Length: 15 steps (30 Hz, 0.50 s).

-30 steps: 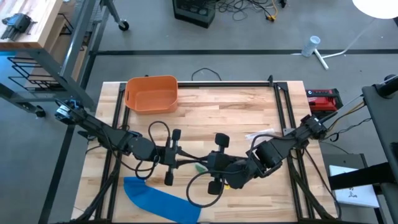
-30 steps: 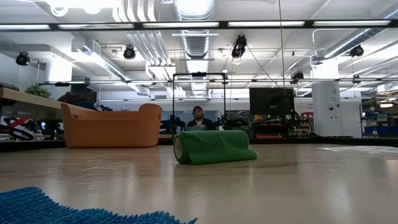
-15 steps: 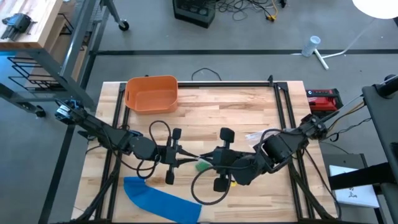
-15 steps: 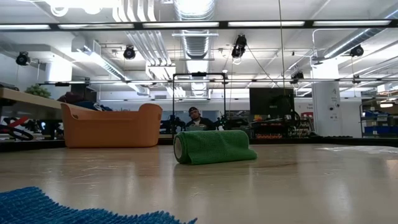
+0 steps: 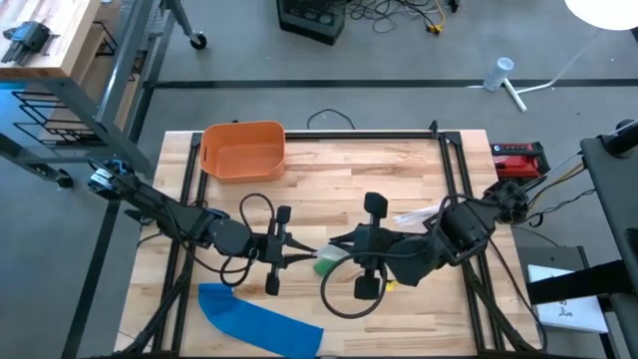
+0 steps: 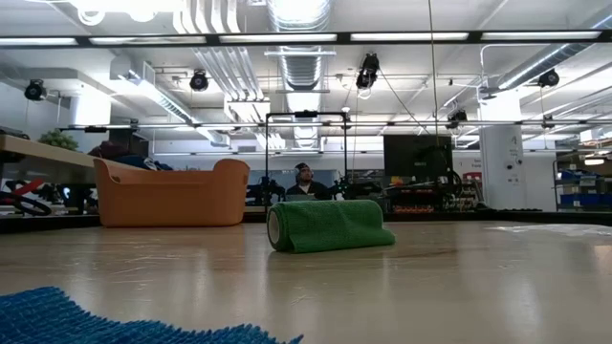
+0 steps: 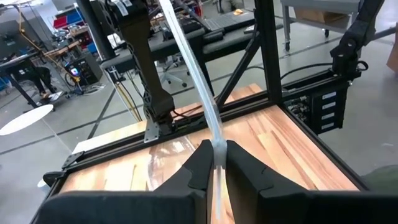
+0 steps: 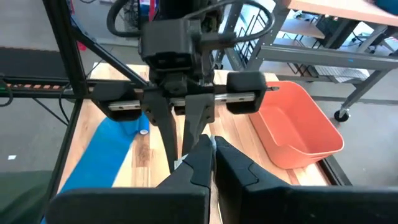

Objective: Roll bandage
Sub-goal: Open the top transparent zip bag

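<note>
text: none legible | labels: none | signs: none

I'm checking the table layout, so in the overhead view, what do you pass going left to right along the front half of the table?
Blue cloth → left gripper → green roll → right gripper.

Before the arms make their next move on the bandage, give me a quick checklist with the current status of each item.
1. Green bandage roll lying rolled on the table: ok.
2. Left hand shut on a thin clear strip: ok.
3. Right hand shut: ok; whether it pinches the same strip: cannot tell.
4. Both hands high above the roll mid-table: ok.
5. Orange bin and blue cloth apart from the hands: ok.
</note>
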{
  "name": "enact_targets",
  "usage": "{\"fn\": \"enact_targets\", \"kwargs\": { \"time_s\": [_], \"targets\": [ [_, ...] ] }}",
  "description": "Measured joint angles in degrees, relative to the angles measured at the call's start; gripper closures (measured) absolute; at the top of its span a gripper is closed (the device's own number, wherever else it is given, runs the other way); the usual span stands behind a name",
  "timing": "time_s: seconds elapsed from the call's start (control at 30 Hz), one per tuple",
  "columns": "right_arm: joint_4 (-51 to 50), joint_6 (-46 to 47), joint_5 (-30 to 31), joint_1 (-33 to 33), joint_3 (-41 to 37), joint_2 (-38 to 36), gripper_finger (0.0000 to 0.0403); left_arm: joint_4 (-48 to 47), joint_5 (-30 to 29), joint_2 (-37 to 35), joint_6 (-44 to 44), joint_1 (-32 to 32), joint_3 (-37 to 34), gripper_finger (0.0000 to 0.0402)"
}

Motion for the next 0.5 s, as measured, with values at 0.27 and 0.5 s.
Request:
{"fn": "enact_targets", "kwargs": {
  "time_s": [0.27,0.5],
  "targets": [
    [-2.0,-0.3,0.1,0.0,2.0,0.0,0.0401,-1.0,0.0,0.0,0.0,0.0,0.0,0.0378],
    [-3.3,-0.3,0.0,0.0,2.0,-1.0,0.0401,-3.8,-0.1,0.0,1.5,0.0,0.0,0.0373]
  ]
}}
